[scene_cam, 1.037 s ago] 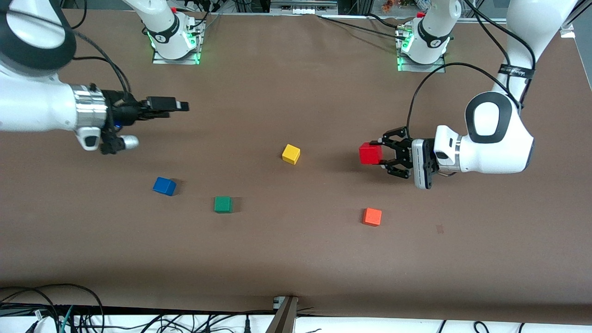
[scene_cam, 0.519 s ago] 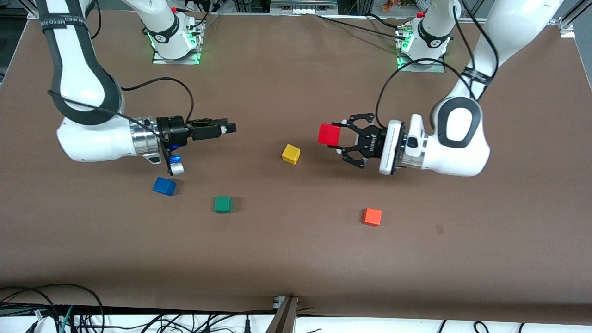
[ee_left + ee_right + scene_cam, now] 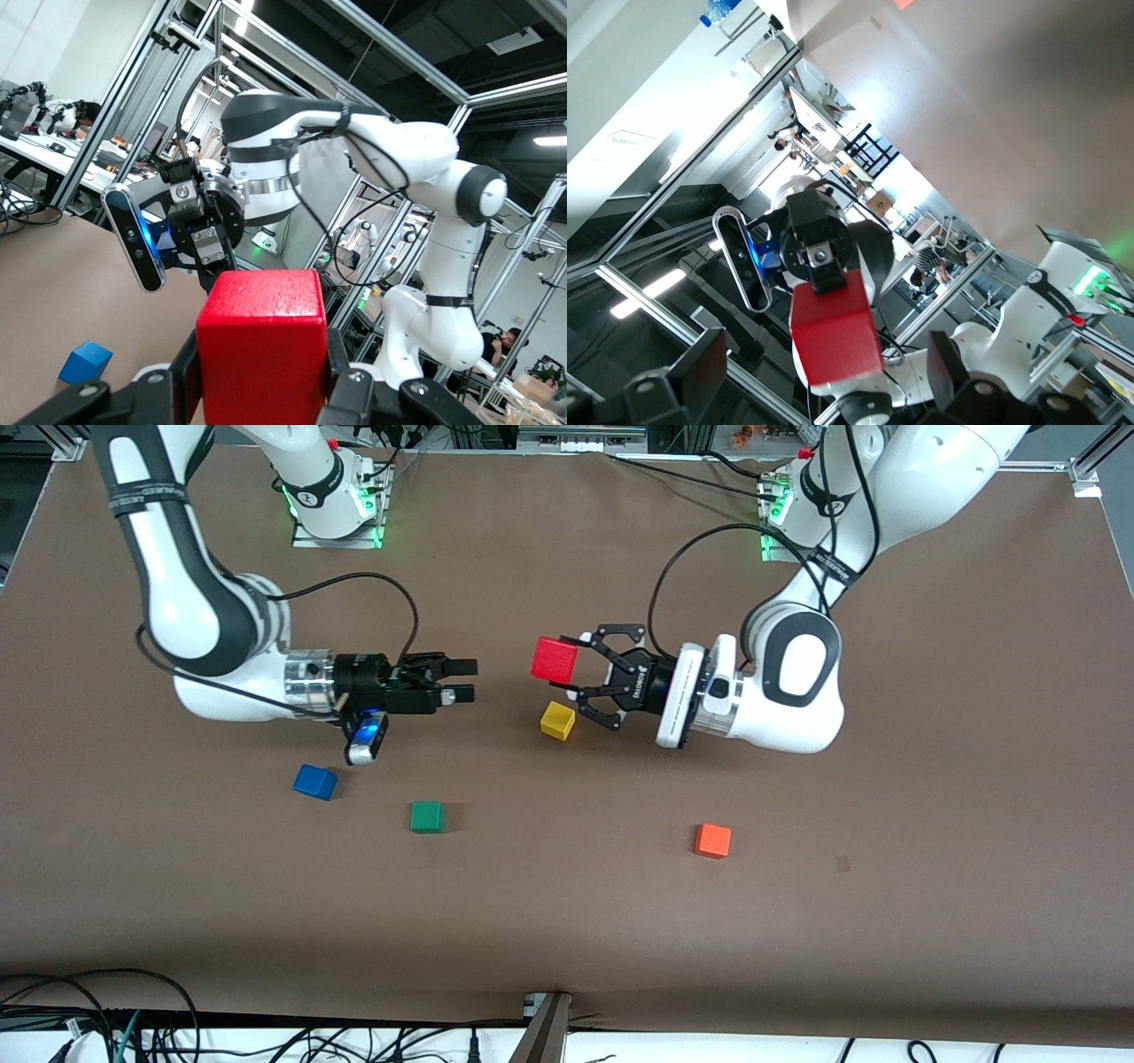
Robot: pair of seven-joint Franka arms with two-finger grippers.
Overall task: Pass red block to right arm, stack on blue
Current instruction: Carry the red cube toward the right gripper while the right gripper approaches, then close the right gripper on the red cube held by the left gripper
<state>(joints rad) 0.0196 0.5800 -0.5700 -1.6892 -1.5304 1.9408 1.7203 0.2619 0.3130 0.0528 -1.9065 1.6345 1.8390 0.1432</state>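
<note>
The left gripper (image 3: 574,670) is pinching the red block (image 3: 555,659) between its claw-like fingers, held level in the air above the table (image 3: 567,921), roughly over the yellow cube (image 3: 558,720) at mid-table; facing it, the right gripper (image 3: 467,681) hangs with its slim fingers spread apart, a clear gap of open air between its tips and the block; the two wrists point at each other, nearly in line. The step in hand, as I judge it, is the handover itself — and doing it well means closing that gap slowly, so the right fingers slide over the two free faces of the block, not the faces the left fingers cover; in the left wrist view the red block (image 3: 263,343) fills the foreground with the right gripper squarely ahead, which suggests the alignment is good. The left grip should let go only once the right fingers have closed firmly — release too soon and the cube drops. The blue cube (image 3: 314,781) sits on the table toward the right arm's end, nearer the front camera than the right gripper, with the green cube (image 3: 427,816) near it and the orange cube (image 3: 712,840) toward the left arm's end; neither should be disturbed.
</note>
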